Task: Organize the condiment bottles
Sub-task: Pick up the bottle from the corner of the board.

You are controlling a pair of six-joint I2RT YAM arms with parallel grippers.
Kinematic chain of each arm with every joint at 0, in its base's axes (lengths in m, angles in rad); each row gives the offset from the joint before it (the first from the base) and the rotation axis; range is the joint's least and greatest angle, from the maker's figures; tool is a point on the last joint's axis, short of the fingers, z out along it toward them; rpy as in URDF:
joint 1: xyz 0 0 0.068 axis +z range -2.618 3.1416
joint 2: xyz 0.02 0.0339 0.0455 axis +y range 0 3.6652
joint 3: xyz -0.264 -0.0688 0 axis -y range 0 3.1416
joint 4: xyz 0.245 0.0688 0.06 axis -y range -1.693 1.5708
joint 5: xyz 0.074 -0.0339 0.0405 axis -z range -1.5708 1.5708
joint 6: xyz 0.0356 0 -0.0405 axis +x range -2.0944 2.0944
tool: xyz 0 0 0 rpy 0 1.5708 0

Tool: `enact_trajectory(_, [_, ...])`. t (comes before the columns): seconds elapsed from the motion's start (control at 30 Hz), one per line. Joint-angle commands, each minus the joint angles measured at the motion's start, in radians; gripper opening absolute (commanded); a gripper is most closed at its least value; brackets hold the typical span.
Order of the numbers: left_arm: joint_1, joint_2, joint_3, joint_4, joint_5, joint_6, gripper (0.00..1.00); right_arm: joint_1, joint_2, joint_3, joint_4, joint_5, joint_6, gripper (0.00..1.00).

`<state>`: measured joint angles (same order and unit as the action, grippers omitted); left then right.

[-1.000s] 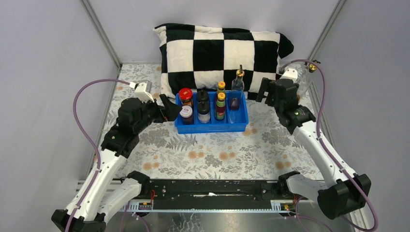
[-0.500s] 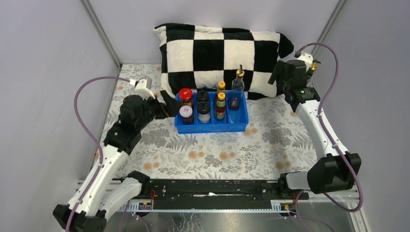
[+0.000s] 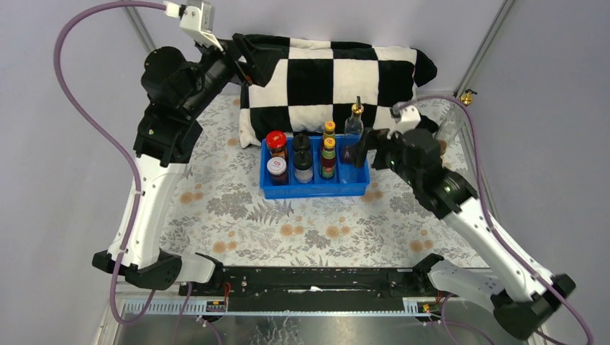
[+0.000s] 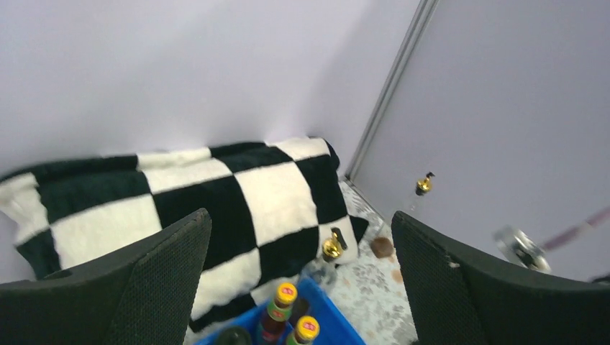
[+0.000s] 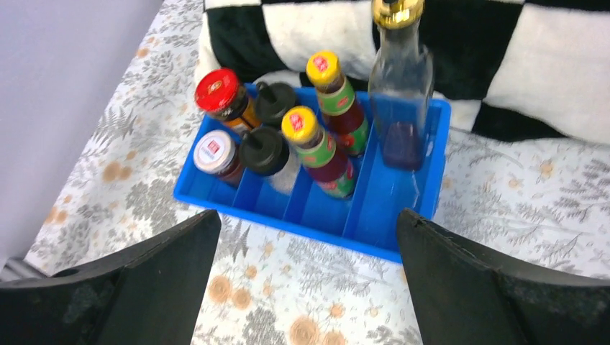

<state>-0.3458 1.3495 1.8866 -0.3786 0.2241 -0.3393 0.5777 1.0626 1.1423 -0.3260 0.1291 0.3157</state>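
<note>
**7 of 8 bottles in the tray, 1 tall bottle left to fetch**

The blue tray (image 5: 324,233) sits on the worktop (image 3: 316,223) in front of the checkered pillow (image 3: 331,75). It holds 7 bottles:
- the red-lidded jar (image 5: 219,92) and the white-lidded jar (image 5: 214,152) in the left slot
- 2 black-capped jars (image 5: 264,149) in the next slot
- 2 yellow-capped sauce bottles (image 5: 320,154) in the third slot
- 1 gold-spouted glass bottle (image 5: 400,93) at the back of the right slot

The front of that right slot looks free. The second gold-spouted bottle (image 3: 453,118) stands upright outside the tray, well apart from it, by the far right wall.

The right end effector (image 5: 306,223) is wide open and holds nothing. It hovers just right of the tray and faces it. The left end effector (image 4: 300,219) is also wide open and empty, raised high over the pillow's left end.

The step in hand appears to be fetching the loose bottle, and the right arm is the nearer one.
- **Approach:** turn away from the tray and come at the bottle level, with the fingers either side of the glass body and below the shoulder, never on the thin spout.
- **Grip:** clear glass is slick and the bottle is top-heavy, so close squarely and lift straight up, staying clear of the wall.
- **Placement:** carry it upright and lower it into the free front space without knocking its twin or the tray rim.
</note>
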Motion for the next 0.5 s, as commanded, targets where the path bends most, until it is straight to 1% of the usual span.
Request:
enact_trajectory(0.0, [0.008,0.002,0.048,0.012,-0.045,0.136,0.99,0.044,-0.172,-0.145,-0.012,-0.033,0.063,1.00])
enact_trajectory(0.1, [0.014,-0.002,0.024,0.109,-0.027,0.143,0.99,0.056,-0.261,-0.221,-0.023,-0.115,0.063,1.00])
enact_trajectory(0.17, [0.021,0.009,0.028,0.136,-0.016,0.135,0.99,0.056,-0.304,-0.244,-0.008,-0.220,0.059,1.00])
enact_trajectory(0.3, [0.034,0.019,0.009,0.194,0.022,0.091,0.99,0.057,-0.308,-0.221,-0.004,-0.307,0.058,1.00])
enact_trajectory(0.47, [0.034,-0.006,-0.051,0.257,0.095,0.048,0.99,0.057,-0.331,-0.247,0.085,-0.391,0.094,1.00])
